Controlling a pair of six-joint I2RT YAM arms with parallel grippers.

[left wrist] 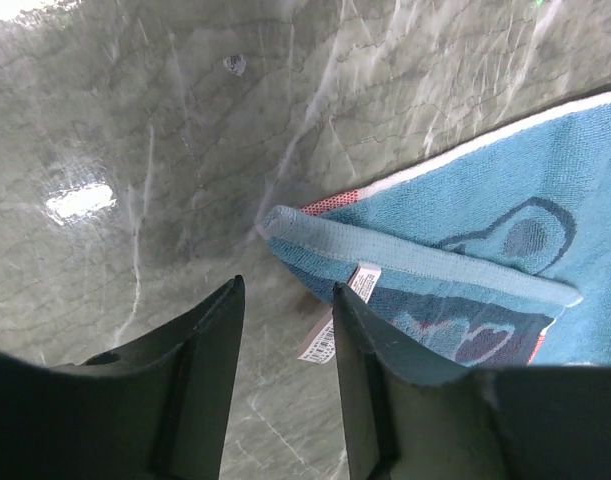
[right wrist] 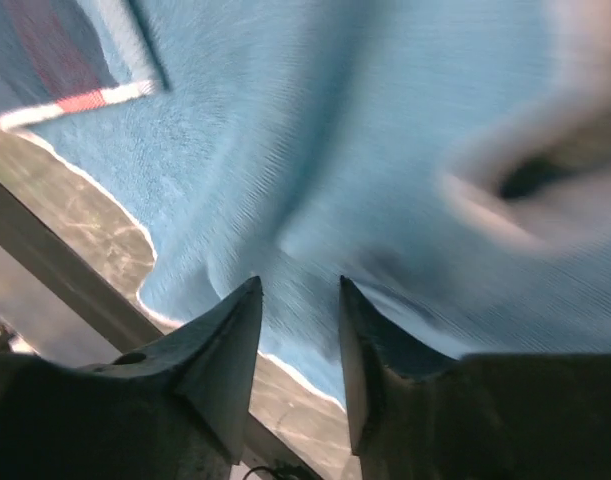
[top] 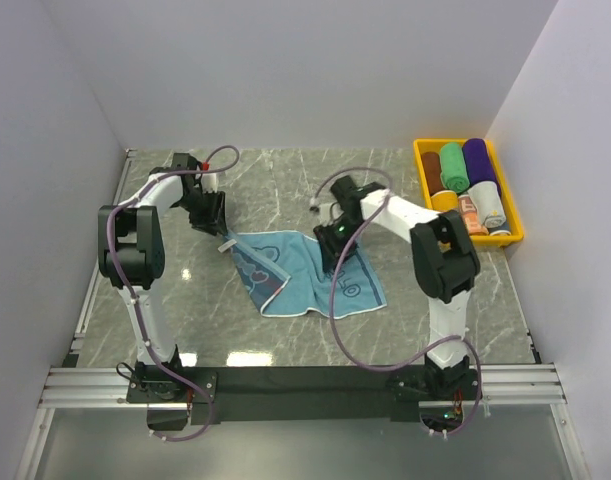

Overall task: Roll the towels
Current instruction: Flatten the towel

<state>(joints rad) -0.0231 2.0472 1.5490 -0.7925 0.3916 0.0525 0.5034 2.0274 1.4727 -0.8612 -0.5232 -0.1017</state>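
Note:
A blue towel with dark blue print lies flat in the middle of the table, its left edge folded over. My left gripper is open and empty at the towel's far-left corner. In the left wrist view its fingertips are just short of the folded corner and a white label. My right gripper is open above the towel's right half. In the right wrist view the blurred towel fills the space beyond the spread fingers, with nothing between them.
A yellow bin stands at the far right, holding short rolls: brown, green, purple, orange and pale grey-white. White walls enclose the table on three sides.

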